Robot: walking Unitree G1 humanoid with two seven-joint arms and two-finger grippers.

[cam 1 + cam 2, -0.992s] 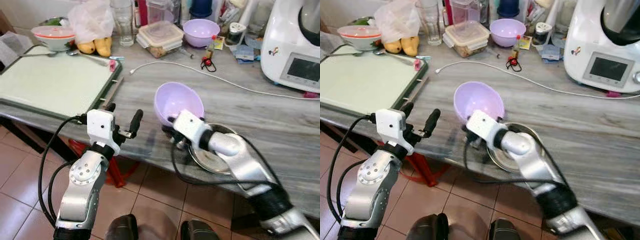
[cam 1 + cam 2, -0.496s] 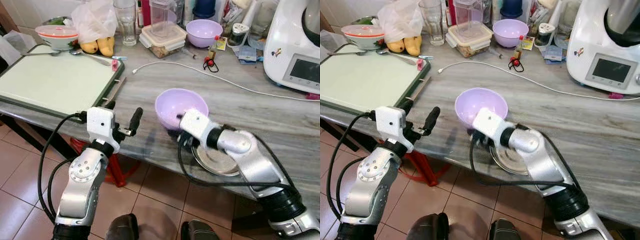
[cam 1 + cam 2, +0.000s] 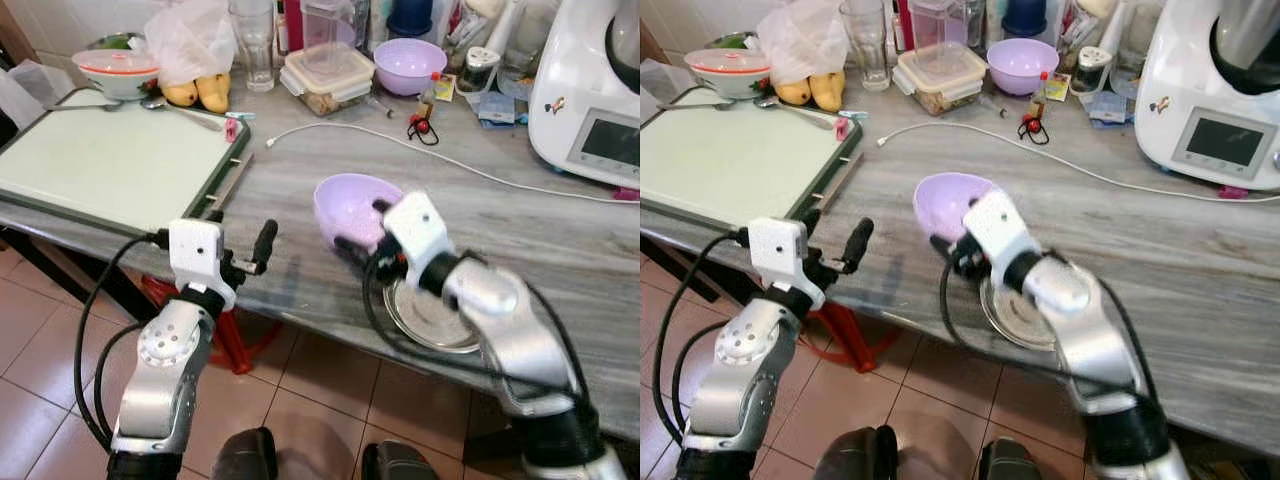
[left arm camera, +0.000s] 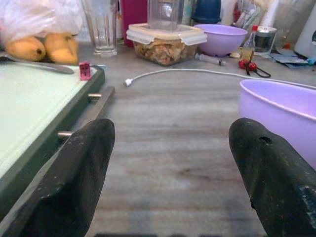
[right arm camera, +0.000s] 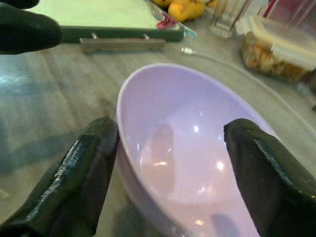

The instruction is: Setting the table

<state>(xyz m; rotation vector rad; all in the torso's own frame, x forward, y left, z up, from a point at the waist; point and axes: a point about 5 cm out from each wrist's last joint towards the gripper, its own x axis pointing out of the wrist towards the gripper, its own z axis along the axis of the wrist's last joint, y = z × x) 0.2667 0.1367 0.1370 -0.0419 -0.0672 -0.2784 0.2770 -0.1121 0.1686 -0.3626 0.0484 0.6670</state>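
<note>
Right now your right gripper (image 5: 163,143) sits at the pale lilac plastic bowl (image 3: 352,207) on the grey wood-grain counter (image 3: 300,180), its fingers (image 5: 81,173) spread wide with the bowl's rim between them; you cannot tell from these frames whether the pads actually touch the plastic. The bowl stands near the counter's front edge, tilted a little toward the gripper, just beside a round shiny metal plate (image 3: 430,318) that lies under your right forearm. Your left gripper (image 4: 170,163) hovers at the counter's edge to the bowl's left, fingers wide apart and holding nothing. Further left you have a pale green tray with a dark rim (image 3: 110,165). A white cable (image 3: 420,152) runs across the counter behind the bowl, and a second lilac bowl (image 3: 409,64) stands among the clutter at the back, near a white kitchen machine (image 3: 590,100).
</note>
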